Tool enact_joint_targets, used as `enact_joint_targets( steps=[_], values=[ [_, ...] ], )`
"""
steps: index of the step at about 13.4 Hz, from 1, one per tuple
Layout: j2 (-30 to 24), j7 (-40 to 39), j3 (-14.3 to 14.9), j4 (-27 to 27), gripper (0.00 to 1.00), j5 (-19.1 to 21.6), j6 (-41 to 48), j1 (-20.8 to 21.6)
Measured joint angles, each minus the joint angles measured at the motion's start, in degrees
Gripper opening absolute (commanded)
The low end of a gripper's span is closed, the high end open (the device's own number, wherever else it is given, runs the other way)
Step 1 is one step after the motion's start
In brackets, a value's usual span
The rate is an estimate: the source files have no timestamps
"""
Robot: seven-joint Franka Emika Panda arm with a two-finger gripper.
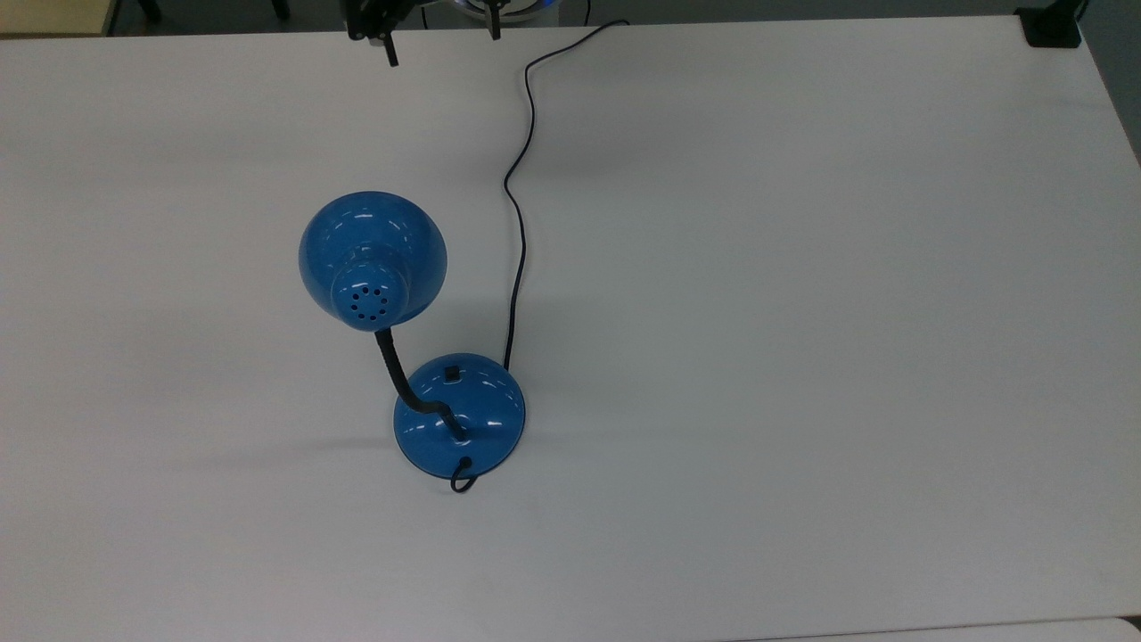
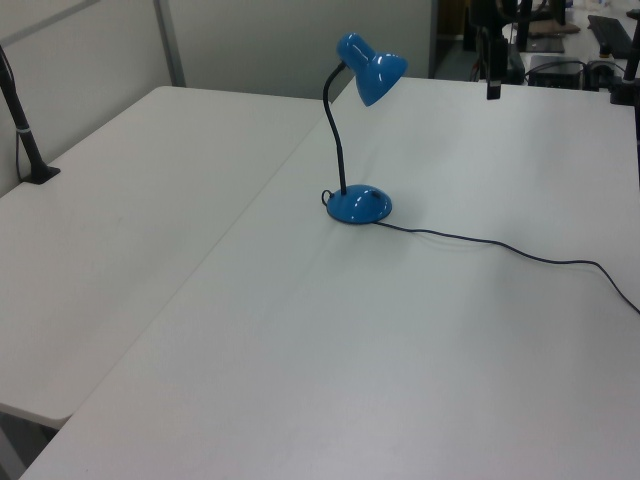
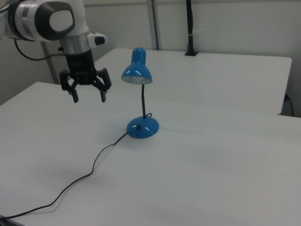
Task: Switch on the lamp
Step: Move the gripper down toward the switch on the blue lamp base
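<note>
The lamp [image 1: 459,412] stands upright on the white table [image 1: 802,267], glossy blue with a dome base, a small black switch [image 1: 453,374] on it, a black bent neck and a vented shade [image 1: 372,259]. It also stands mid-table in the left view as the lamp [image 2: 358,204] and in the right view as the lamp [image 3: 142,127]. Its shade looks unlit. My gripper [image 3: 89,96] hangs open and empty above the table, well to the right view's left of the lamp. In the top view my gripper [image 1: 440,45] is at the top edge, far from the base.
The lamp's thin black cord [image 1: 517,223] runs from the base to the table's far edge in the top view. A black clamp [image 1: 1050,27] sits at the top view's right corner. A second white table [image 2: 120,200] adjoins, with a black post [image 2: 25,130].
</note>
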State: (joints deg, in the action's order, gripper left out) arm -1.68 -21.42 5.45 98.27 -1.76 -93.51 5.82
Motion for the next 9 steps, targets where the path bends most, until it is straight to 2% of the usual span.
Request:
enact_joint_targets(
  steps=[3,4,7,9],
  values=[
    [0.39,-0.66,0.01,5.67,0.26,-0.07,-8.39,-1.52],
    [0.68,-0.66,0.01,8.38,0.00,-0.03,-12.44,-1.69],
    [2.03,0.91,-0.01,15.43,0.00,3.35,-25.68,-1.77],
    [3.86,5.56,-0.17,19.07,0.00,4.36,-36.68,-1.69]
  ],
)
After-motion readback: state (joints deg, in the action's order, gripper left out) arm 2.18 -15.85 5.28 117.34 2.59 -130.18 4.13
